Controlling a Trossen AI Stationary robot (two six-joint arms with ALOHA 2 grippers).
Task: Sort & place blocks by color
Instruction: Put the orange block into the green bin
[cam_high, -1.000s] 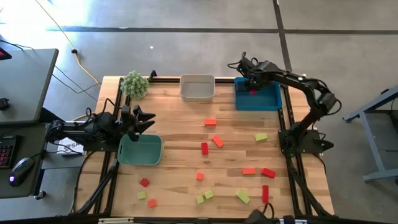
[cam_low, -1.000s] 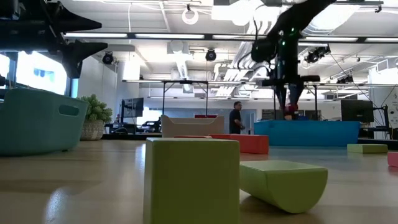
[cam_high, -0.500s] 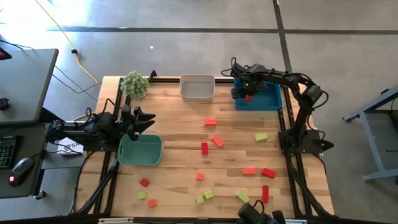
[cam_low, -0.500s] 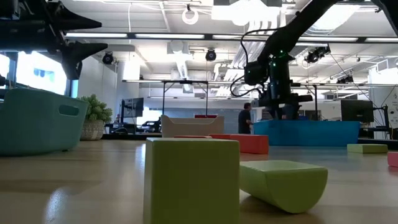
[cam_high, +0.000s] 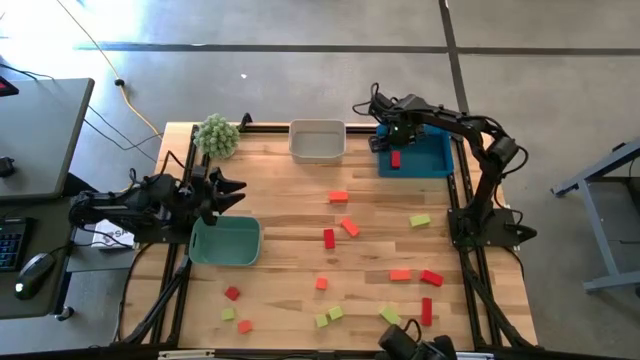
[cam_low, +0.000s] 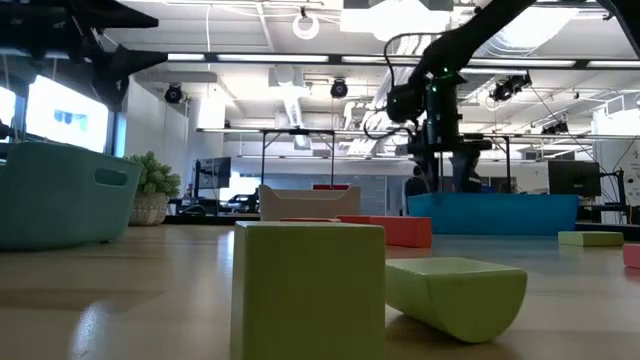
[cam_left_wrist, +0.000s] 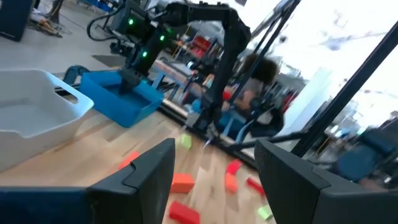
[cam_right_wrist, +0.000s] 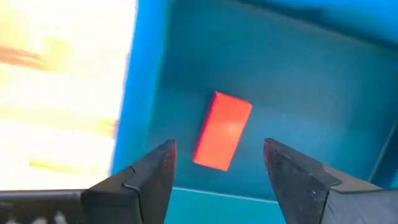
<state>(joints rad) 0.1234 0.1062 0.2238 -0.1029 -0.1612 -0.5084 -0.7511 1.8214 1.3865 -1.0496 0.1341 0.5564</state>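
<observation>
My right gripper (cam_high: 390, 138) hangs open over the blue tray (cam_high: 436, 160) at the table's far right, fingers pointing down. A dark red block (cam_right_wrist: 222, 131) lies flat on the tray's floor below and between the fingers, touching neither; it also shows from above (cam_high: 396, 158). Red, orange and yellow-green blocks lie scattered over the wood, among them a red block (cam_high: 329, 239), an orange block (cam_high: 338, 197) and a green block (cam_high: 419, 220). My left gripper (cam_high: 232, 190) waits open at the left edge, just beyond the teal bin (cam_high: 225, 241), nothing between its fingers (cam_left_wrist: 214, 174).
A white tray (cam_high: 318, 140) stands at the far edge beside the blue one. A fuzzy green plant (cam_high: 217, 135) sits at the far left corner. Near the front edge lie a green cube (cam_low: 308, 290) and a green rounded block (cam_low: 457, 295).
My right gripper has sunk and gone a little toward the table's left over the blue tray, then opened and let go of the red block, which now lies on the tray's floor. My left gripper has risen slightly.
</observation>
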